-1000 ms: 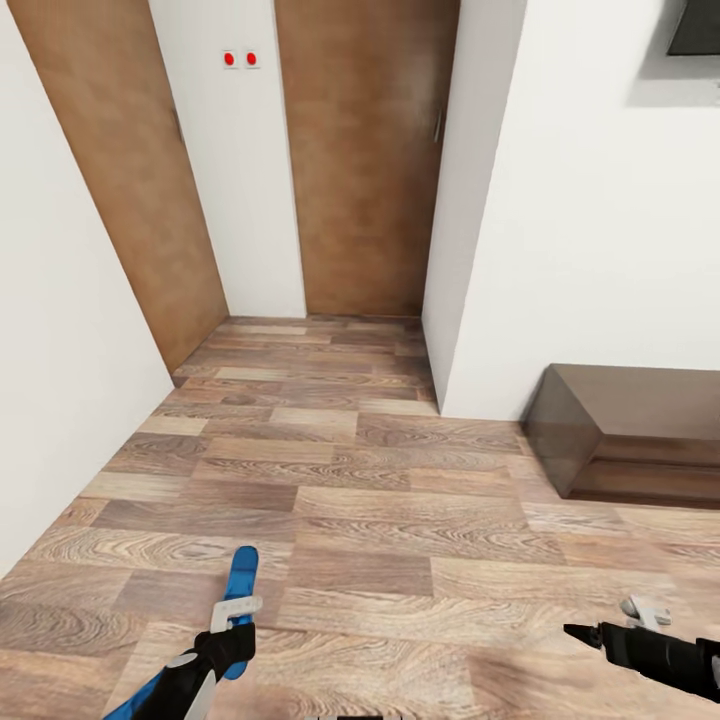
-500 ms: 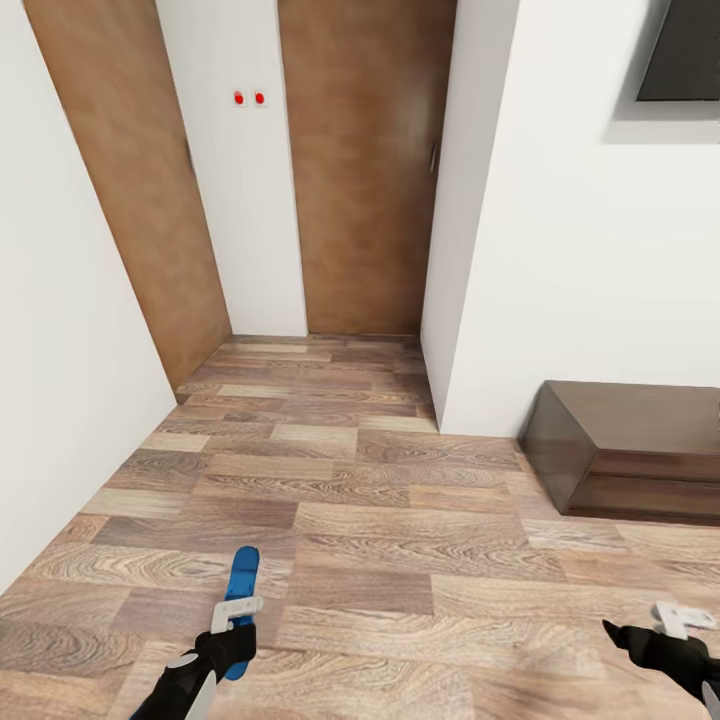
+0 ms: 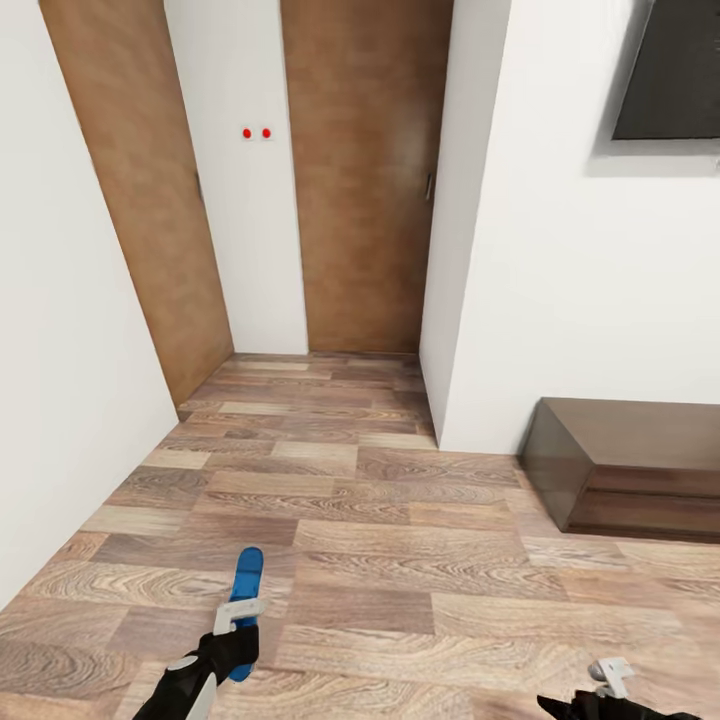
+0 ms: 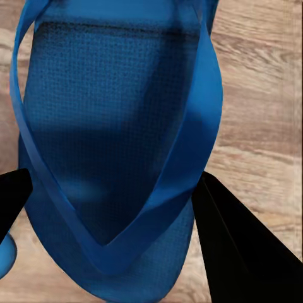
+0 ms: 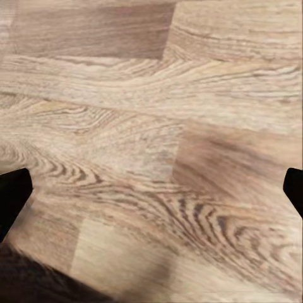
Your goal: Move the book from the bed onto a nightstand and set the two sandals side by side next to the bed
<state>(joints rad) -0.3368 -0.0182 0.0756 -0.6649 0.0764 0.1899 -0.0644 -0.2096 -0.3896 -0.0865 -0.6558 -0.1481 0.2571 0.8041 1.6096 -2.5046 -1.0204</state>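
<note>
The robot's left gripper (image 3: 238, 622) holds one bright blue flat flip-flop sandal (image 3: 243, 598) above the wood-plank floor (image 3: 400, 540), its jaws closed on the sole's toe end, as the left wrist view confirms with the blue straps (image 4: 126, 208) set between the dark fingers (image 4: 240, 246). The right gripper (image 3: 590, 695), low at the frame's edge, carries nothing; its jaws stand wide apart over bare planks in the right wrist view. Over the past second the head camera has tilted upward: the two plain brown wooden doors (image 3: 365, 180), the pair of red wall dots (image 3: 256, 132) and the long dark brown low cabinet (image 3: 625, 465) have all slid down the frame, and a dark wall-mounted panel (image 3: 670, 70) has come further into sight. The sandal keeps its place in the left gripper throughout. The robot appears to be carrying the sandal while facing a doorway corner, so it probably still has to turn toward the bed before setting it down.
</note>
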